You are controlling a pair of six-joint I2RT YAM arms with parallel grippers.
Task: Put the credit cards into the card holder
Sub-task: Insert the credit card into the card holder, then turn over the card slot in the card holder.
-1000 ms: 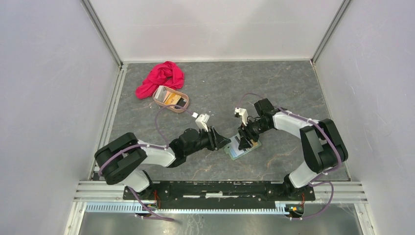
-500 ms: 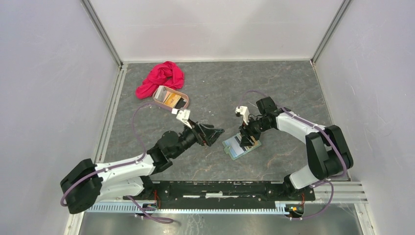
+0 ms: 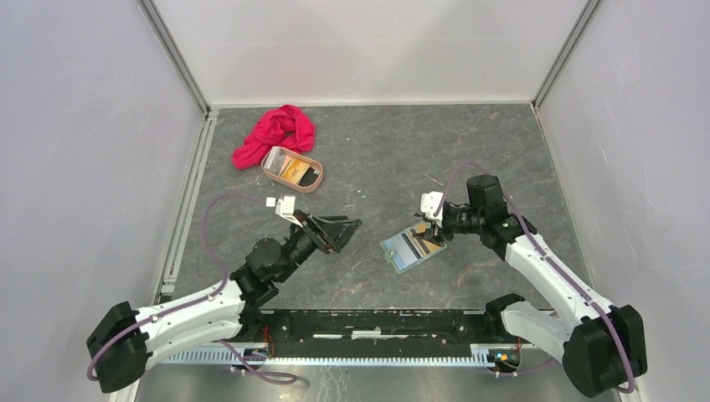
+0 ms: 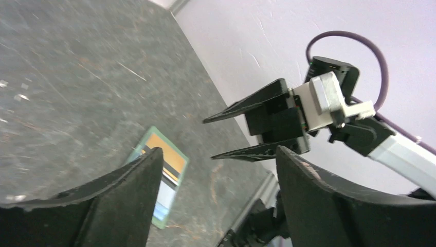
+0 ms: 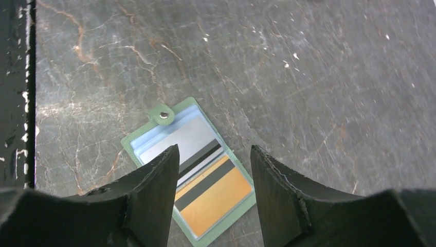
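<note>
Right wrist: flat striped card [image 5: 216, 194] in green holder [image 5: 163, 115]

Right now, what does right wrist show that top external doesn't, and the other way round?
Clearer in right wrist: the snap tab on the card holder, and two separate cards in it, a silvery card and an orange card, each with a dark stripe.
Only top external: the left gripper, open and off to the holder's left, the oval tray with more cards, and the red cloth.
Both: the holder lying open and flat, with the right gripper open above it.
</note>
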